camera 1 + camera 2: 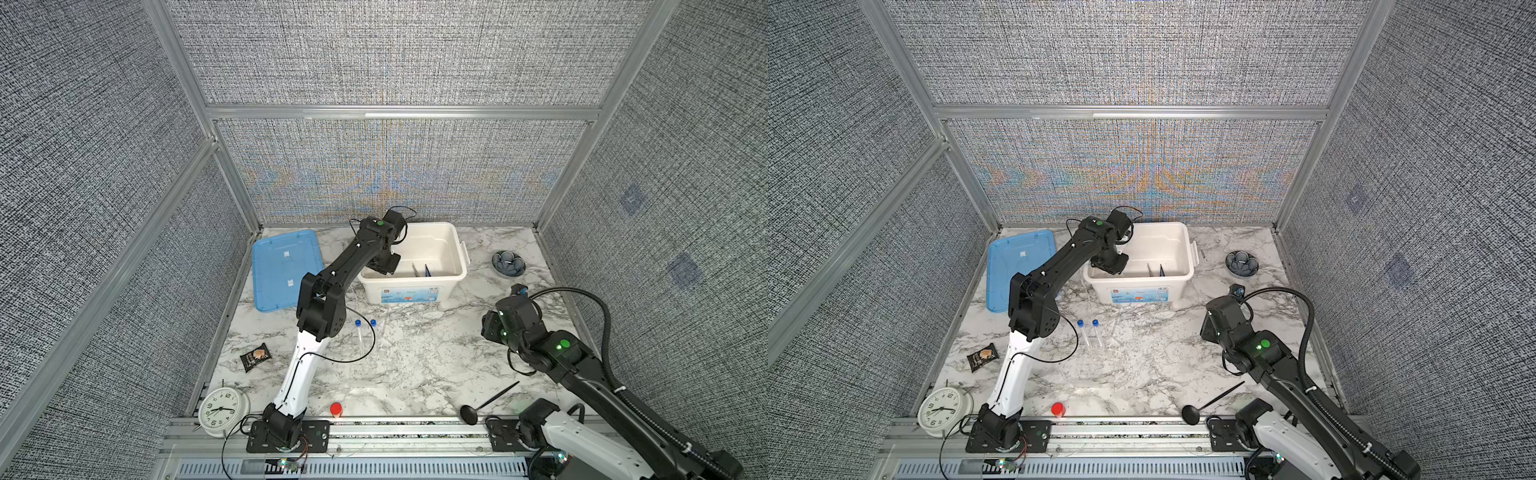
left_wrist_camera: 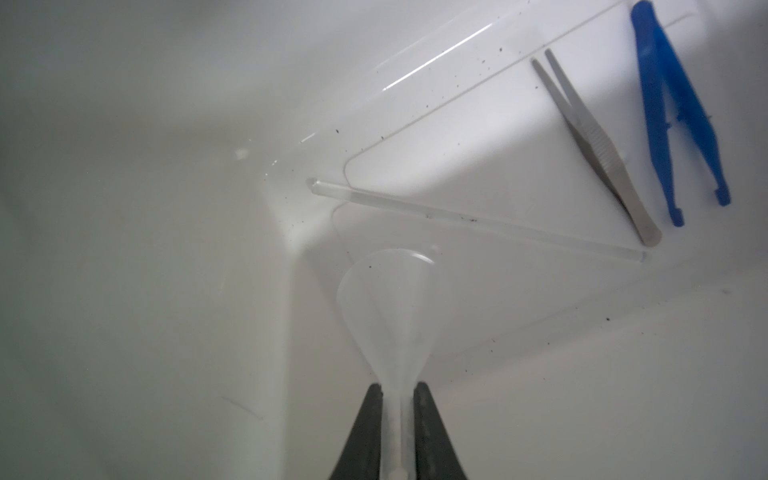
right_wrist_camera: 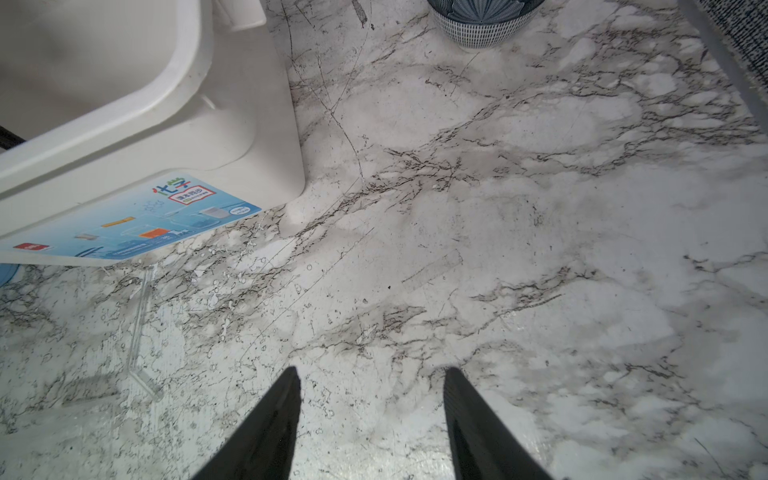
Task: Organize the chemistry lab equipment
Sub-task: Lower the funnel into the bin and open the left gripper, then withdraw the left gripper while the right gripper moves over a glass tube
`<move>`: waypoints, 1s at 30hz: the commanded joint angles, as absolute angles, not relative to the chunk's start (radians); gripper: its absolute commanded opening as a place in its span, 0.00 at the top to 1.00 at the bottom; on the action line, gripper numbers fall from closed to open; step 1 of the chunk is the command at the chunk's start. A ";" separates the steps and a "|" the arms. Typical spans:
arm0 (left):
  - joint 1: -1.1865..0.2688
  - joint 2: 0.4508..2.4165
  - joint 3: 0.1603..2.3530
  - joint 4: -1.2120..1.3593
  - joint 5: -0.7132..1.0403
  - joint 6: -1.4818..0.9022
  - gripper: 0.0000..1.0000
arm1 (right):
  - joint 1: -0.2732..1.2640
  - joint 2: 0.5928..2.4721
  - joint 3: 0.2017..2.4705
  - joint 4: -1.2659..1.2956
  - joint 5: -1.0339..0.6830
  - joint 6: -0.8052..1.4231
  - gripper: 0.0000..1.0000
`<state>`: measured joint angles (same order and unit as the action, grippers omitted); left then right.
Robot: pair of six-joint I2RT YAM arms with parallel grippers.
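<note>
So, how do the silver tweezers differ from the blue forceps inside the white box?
The silver tweezers are slim, shiny metal; the blue forceps look like plastic and are broader. The tweezers' open tips point the opposite way to the forceps' tips. Both lie flat, side by side, on the floor of the white box.

In fingers (image 2: 365, 436): clear funnel (image 2: 390, 307); flat in bin (image 2: 124, 208): glass rod (image 2: 478, 220), silver tweezers (image 2: 598, 149), blue forceps (image 2: 673, 112); outside, blue-capped tubes (image 1: 358, 323), apparently lying.
</note>
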<state>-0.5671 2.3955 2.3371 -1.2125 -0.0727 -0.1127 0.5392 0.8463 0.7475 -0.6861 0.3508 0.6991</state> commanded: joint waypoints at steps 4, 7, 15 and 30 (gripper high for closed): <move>-0.566 2.413 2.375 -1.235 -0.048 -0.111 0.74 | 0.539 0.866 0.755 -0.657 0.295 0.709 0.42; -0.565 2.414 2.408 -1.252 -0.048 -0.108 0.71 | 0.538 0.886 0.761 -0.647 0.269 0.708 0.41; -0.565 2.338 2.461 -1.310 -0.031 -0.130 0.70 | 0.546 0.945 0.782 -0.543 0.083 0.553 0.42; -0.562 1.808 2.229 -1.159 -0.091 -0.135 0.67 | 0.858 1.385 0.935 -0.427 -0.053 0.317 0.43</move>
